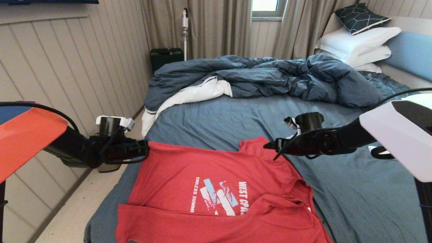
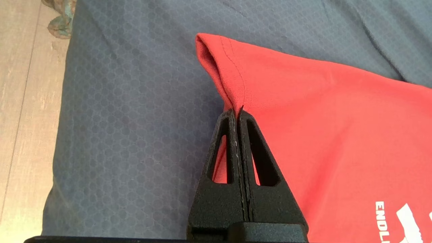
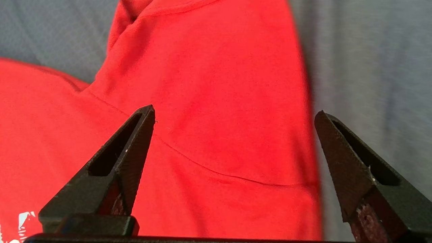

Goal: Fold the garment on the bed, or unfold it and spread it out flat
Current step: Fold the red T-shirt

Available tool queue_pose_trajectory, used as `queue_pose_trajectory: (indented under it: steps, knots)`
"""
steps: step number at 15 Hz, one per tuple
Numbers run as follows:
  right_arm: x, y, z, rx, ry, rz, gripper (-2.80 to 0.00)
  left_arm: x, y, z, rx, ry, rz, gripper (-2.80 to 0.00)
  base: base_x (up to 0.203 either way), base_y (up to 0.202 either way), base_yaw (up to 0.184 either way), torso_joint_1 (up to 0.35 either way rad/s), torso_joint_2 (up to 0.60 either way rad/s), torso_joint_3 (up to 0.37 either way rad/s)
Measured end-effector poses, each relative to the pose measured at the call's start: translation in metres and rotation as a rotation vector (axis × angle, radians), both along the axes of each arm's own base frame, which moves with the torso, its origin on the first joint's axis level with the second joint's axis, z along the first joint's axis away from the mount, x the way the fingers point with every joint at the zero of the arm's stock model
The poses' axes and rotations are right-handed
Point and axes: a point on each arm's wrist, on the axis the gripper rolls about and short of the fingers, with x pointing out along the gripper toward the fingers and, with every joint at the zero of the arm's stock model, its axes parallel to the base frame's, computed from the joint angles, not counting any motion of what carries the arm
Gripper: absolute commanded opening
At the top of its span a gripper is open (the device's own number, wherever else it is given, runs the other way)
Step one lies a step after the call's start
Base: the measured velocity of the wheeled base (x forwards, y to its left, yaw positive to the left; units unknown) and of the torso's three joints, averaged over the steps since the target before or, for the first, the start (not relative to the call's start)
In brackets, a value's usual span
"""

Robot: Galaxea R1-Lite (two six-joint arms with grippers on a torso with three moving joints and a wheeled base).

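White lettering is printed on the chest of the red T-shirt (image 1: 202,175), beside a white and light-blue graphic (image 1: 219,197). In the head view, "WEST" (image 1: 242,190) can be read in full, followed by a second word cut off by a fold of the cloth after its first few letters. On the other side of the graphic, "ENDLESS SUMME" (image 1: 194,195) is legible, its end hidden. In the left wrist view, only "ENDL" (image 2: 383,221) is seen on the shirt (image 2: 337,135).
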Motion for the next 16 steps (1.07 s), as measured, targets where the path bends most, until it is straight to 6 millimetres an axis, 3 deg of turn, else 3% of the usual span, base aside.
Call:
queue_pose_trajectory:
  steps: [16]
  knots:
    - [0.015, 0.002, -0.025, -0.006, 0.026, -0.001, 0.0, 0.001, 0.0, -0.003, 0.002, 0.005, 0.0, -2.8, 0.0, 0.0, 0.0, 0.0, 0.0, 0.0]
